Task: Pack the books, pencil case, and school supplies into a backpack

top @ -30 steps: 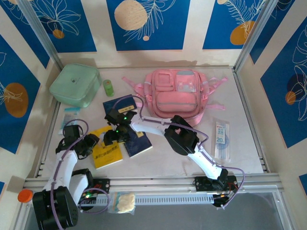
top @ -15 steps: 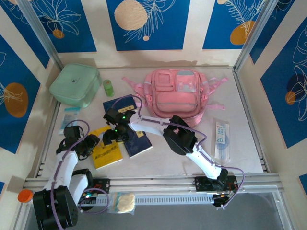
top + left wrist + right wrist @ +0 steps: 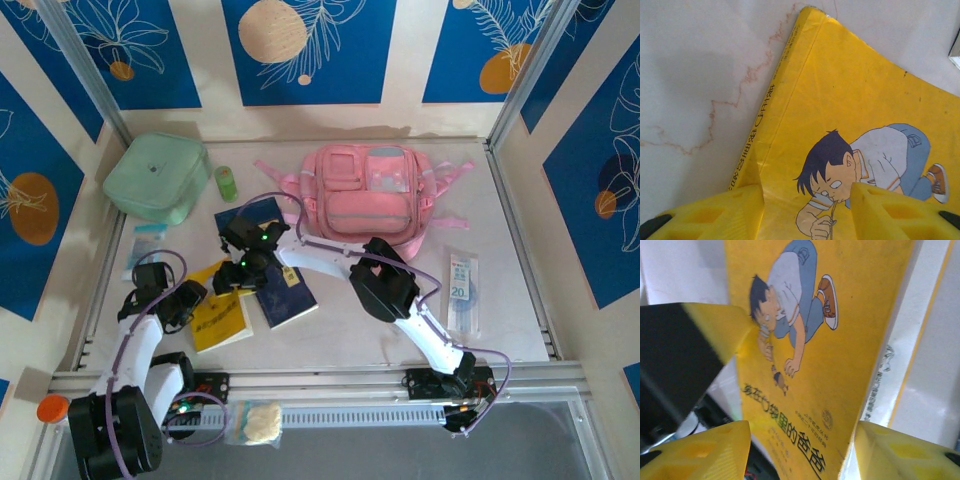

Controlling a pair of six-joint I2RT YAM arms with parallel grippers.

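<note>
The yellow book (image 3: pixel 222 318) with a cartoon boy lies at the front left, its far edge tilted up. My left gripper (image 3: pixel 187 300) is open, and its fingertips (image 3: pixel 710 215) rest low over the cover (image 3: pixel 850 100). My right gripper (image 3: pixel 243 272) is open, with the yellow book's corner (image 3: pixel 840 365) between its fingers. One navy book (image 3: pixel 285 297) lies beside the yellow one, another (image 3: pixel 248 214) behind it. The pink backpack (image 3: pixel 370 195) lies at the back centre. A white and light-blue packet (image 3: pixel 462 290) lies at the right.
A mint-green lidded box (image 3: pixel 155 180) stands at the back left; I cannot tell whether it is the pencil case. A small green bottle (image 3: pixel 226 182) stands next to it, and a teal packet (image 3: pixel 145 240) lies in front. Walls close in on both sides.
My right gripper's jaws have narrowed and it has shifted slightly right and back at the yellow book's far corner, which has tipped up. The left arm has stayed put.
</note>
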